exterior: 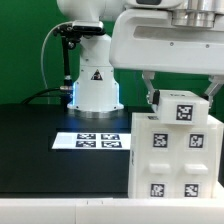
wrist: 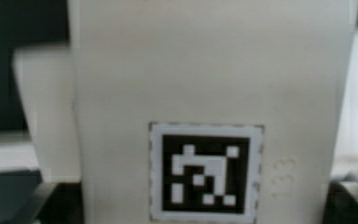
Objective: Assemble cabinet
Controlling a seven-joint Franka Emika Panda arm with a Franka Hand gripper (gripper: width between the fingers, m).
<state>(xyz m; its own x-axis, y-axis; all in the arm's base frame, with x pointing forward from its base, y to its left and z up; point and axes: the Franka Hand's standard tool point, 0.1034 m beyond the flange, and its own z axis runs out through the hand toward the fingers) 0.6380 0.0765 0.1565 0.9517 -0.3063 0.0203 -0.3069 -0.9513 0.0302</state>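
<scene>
The cabinet (exterior: 172,150) is seen boxed up and upright directly beneath the hand (exterior: 180,97), which grips the white tagged block on top; remaining steps cannot be judged.

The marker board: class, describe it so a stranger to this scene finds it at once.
Start at the white robot base with a triangle mark on the black table. Just in front of it lies the marker board, a thin flat white sheet. Unlike the tall white tagged cabinet box beside it, it lies flat.
</scene>
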